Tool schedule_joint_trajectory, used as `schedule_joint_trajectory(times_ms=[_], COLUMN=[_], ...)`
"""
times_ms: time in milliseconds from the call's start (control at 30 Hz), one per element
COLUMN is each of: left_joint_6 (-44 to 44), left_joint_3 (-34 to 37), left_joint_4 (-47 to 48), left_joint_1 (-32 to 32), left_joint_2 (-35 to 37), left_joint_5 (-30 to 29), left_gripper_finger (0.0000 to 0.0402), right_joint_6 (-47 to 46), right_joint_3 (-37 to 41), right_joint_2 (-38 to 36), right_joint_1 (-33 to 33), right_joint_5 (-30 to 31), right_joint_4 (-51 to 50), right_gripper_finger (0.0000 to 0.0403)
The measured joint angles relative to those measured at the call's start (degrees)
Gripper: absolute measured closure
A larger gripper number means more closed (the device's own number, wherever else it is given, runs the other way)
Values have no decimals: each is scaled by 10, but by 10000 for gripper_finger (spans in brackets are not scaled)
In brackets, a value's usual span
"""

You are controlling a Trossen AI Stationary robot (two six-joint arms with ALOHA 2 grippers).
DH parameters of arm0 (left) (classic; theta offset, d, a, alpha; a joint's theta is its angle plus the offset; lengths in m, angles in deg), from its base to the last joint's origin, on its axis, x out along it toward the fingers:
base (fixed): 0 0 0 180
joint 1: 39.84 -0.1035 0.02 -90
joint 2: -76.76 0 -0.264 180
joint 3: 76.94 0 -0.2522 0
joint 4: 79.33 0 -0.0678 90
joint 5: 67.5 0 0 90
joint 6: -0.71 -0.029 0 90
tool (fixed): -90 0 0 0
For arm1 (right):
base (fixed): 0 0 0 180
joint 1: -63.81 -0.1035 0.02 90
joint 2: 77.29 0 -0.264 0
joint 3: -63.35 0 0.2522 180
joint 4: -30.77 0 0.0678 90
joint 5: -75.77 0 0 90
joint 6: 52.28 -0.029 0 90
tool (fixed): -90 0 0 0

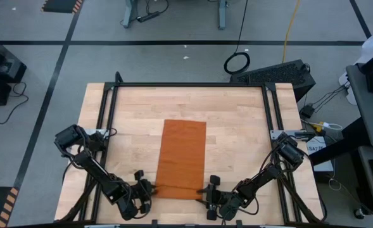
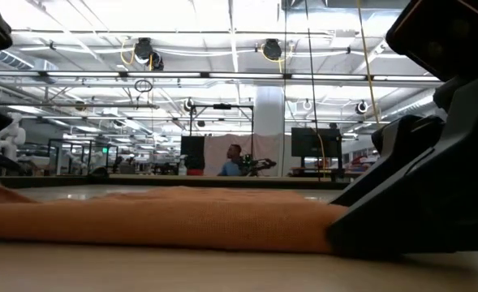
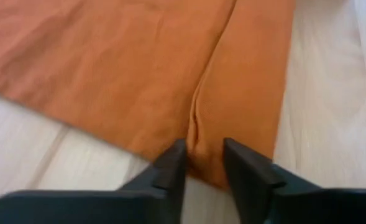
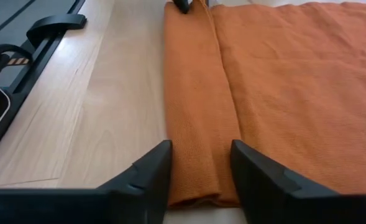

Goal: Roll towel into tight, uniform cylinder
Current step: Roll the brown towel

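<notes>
The rust-orange towel [image 1: 183,155] lies flat on the wooden table [image 1: 243,139], long side running near to far. Its near end is turned over into a narrow band [image 4: 195,93] across the towel. My left gripper [image 1: 147,189] sits at the band's left end, open, with a raised pucker of cloth [image 3: 195,127] between its fingertips. My right gripper [image 1: 209,190] is at the band's right end, open, one finger on each side of the band. In the low view the towel [image 2: 157,219] shows as a low orange ridge. My left gripper [image 3: 204,158] comes slanting down from the near left, its fingers astride the pucker at the band's end; I cannot tell whether they touch the cloth. My right gripper [image 4: 201,168] comes slanting down from the near right, pointing along the band; its fingers [image 4: 155,165] stand against the band's two long sides [image 4: 176,174], and touch cannot be told. The towel lies on the table.
A black frame rail [image 1: 186,84] runs along the table's far edge and down both sides. Bare wood lies left [image 1: 129,139] and right of the towel. The near table edge is just behind both grippers. People and equipment show far off in the room [image 2: 234,158].
</notes>
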Motion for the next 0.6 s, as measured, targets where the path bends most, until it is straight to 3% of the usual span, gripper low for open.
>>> schedule_joint_trajectory(times_ms=[167,300,433,600], left_joint_6=[33,30,-58,-201], left_joint_3=[0,0,0,0], left_joint_4=[61,88,52,-51], left_joint_1=[12,36,69,81], left_joint_2=[27,72,88,38], left_joint_5=[20,13,-45,-74], left_gripper_finger=[199,156,142,140], right_joint_6=[1,1,0,1], right_joint_3=[0,0,0,1], right_joint_2=[0,0,0,1], right_joint_1=[0,0,0,0], right_joint_5=[-5,-7,-8,-8], right_joint_4=[-2,-3,-3,-4], right_gripper_finger=[273,281,282,282])
